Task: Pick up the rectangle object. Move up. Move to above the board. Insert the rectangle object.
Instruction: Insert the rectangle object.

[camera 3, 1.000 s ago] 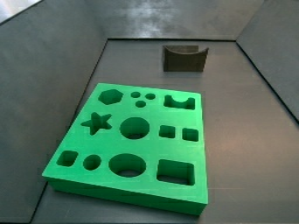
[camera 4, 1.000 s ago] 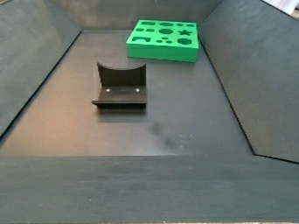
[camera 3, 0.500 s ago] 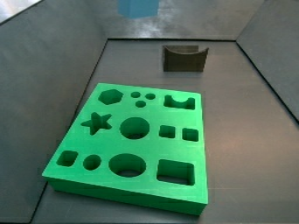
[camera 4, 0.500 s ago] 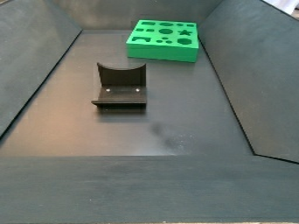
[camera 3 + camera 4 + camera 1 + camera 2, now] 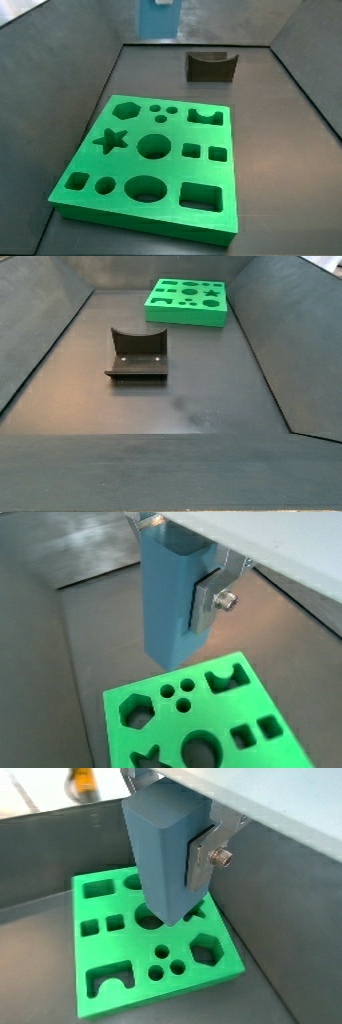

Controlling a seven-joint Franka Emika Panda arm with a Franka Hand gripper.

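1. The gripper (image 5: 181, 853) is high up in the air, and its jaws are squeezed tight on the rectangle object (image 5: 163, 853), the tall light-blue block. A silver finger (image 5: 205, 860) presses flat on one side of it in both wrist views.
2. In a side view, only the low end of the block (image 5: 158, 20) shows at the top edge of the picture, well above the floor.
3. The board (image 5: 150, 165), big and green, lies flat below. In just one wrist view the block shows over it, but I cannot tell if it is over a hole.
4. What could go wrong: if the block comes down a bit off, or turned a little, its end may bump the green rim beside a hole and get stuck.
5. A hard push then might make the block slip in the jaws, or shove the board sideways.
6. The floor (image 5: 187, 406) is dark grey, smooth and a little shiny, so the board could slide on it.
7. Grey walls (image 5: 40, 336) slope up all around.
8. The dark brown block (image 5: 210, 65) with a curved notch sits far from the board, out of the way.
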